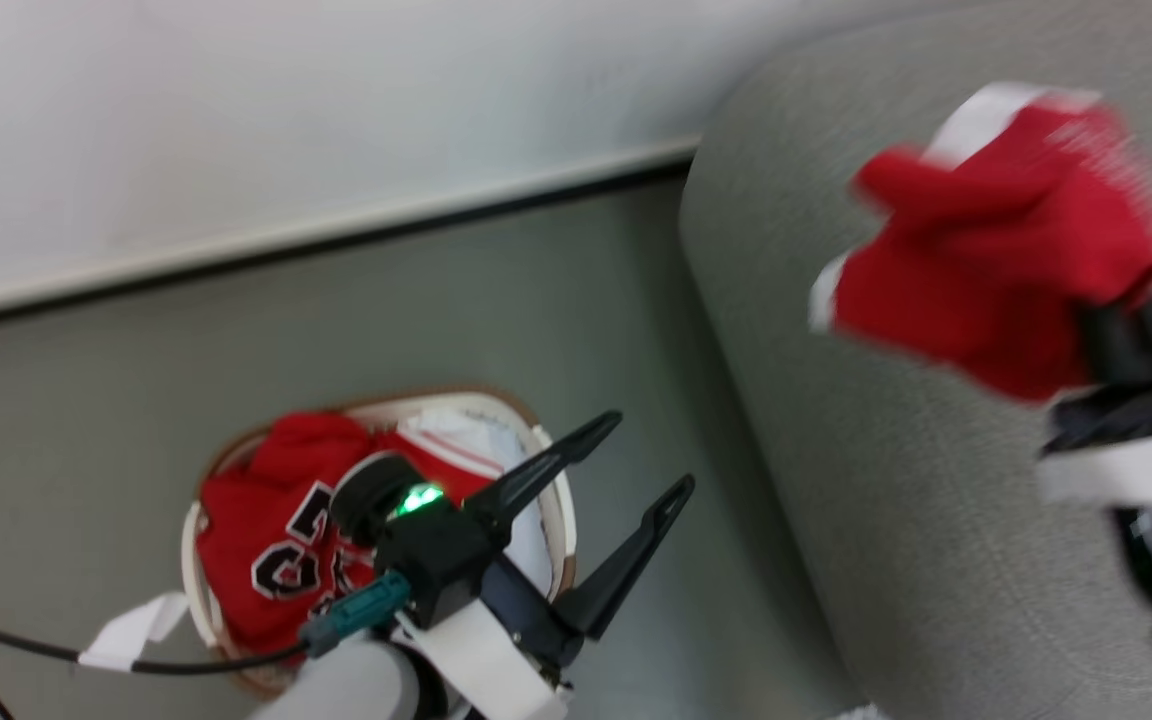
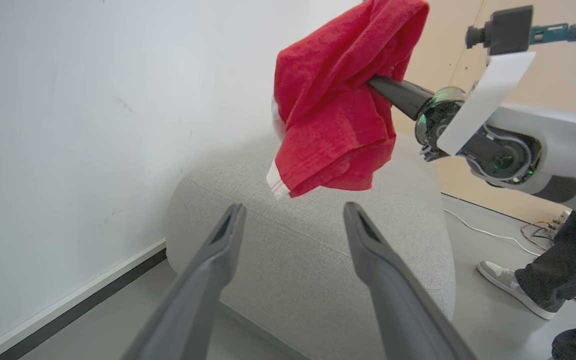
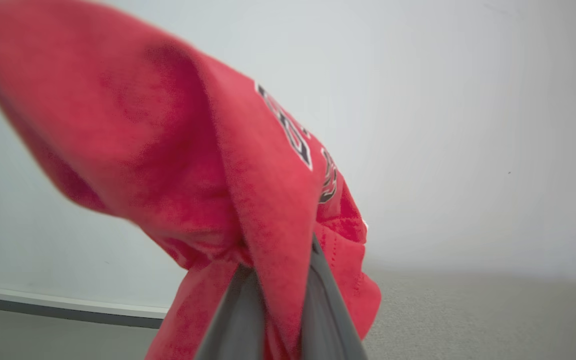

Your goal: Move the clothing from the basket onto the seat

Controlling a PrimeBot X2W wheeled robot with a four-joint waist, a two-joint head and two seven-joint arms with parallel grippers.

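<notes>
Clothing (image 1: 996, 240) in R end effector (image 3: 278, 280)

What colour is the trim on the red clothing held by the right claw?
The trim of the clothing is white; the left wrist view shows it best.

Letters or numbers, too folded to read

The clothing (image 1: 246, 540) in the basket (image 1: 188, 560) has big black marks edged in white; one looks round, like a C or G. The lifted clothing (image 3: 228, 200) shows black-and-white marks too, but they are creased.
</notes>
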